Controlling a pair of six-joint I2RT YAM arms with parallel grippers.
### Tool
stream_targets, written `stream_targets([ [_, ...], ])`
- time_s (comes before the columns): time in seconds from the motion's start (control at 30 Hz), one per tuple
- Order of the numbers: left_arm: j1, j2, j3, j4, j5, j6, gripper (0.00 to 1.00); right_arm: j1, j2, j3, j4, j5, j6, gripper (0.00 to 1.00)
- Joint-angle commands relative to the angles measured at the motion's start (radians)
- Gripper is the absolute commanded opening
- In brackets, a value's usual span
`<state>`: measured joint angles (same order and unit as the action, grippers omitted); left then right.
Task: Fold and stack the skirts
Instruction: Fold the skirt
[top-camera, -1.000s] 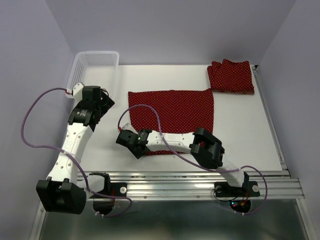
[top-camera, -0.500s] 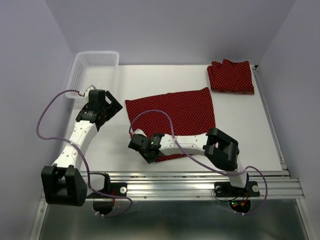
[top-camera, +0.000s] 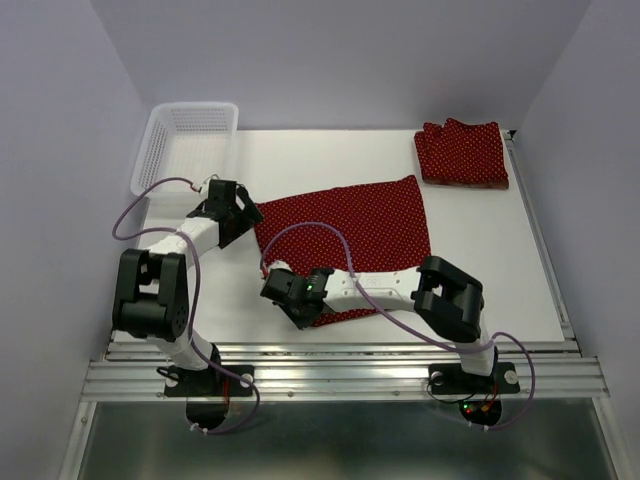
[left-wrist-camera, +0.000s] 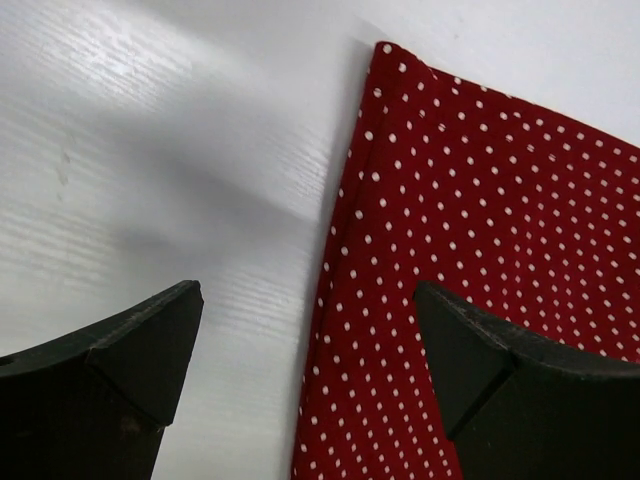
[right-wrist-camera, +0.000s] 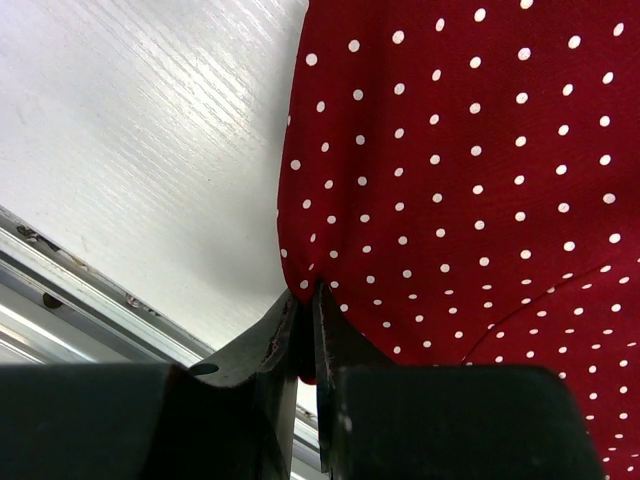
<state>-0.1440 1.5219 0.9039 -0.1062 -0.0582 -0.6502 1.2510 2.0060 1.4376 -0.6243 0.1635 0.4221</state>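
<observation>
No legible text, label, brand, number or sign on anything here

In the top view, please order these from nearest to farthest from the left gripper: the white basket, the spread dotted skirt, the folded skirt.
1. spread dotted skirt, just right of the left gripper.
2. white basket, far left corner.
3. folded skirt, far right corner.

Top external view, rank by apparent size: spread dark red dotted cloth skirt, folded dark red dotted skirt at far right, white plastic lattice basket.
1. spread dark red dotted cloth skirt, clearly largest.
2. white plastic lattice basket.
3. folded dark red dotted skirt, somewhat smaller than the basket; both lie about equally far back.
</observation>
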Motion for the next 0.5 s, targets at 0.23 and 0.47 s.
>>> stream_targets([
  [0.23,-0.002,0.277,0.185,0.140,-0.043,0.058,0.93,0.011,-0.047,-0.032,0.038,-0.025,-0.013,0.13],
  [0.47,-0.002,0.360,0.253,0.140,-0.032,0.086,0.79,0.011,-0.059,-0.037,0.040,-0.001,-0.011,0.12],
])
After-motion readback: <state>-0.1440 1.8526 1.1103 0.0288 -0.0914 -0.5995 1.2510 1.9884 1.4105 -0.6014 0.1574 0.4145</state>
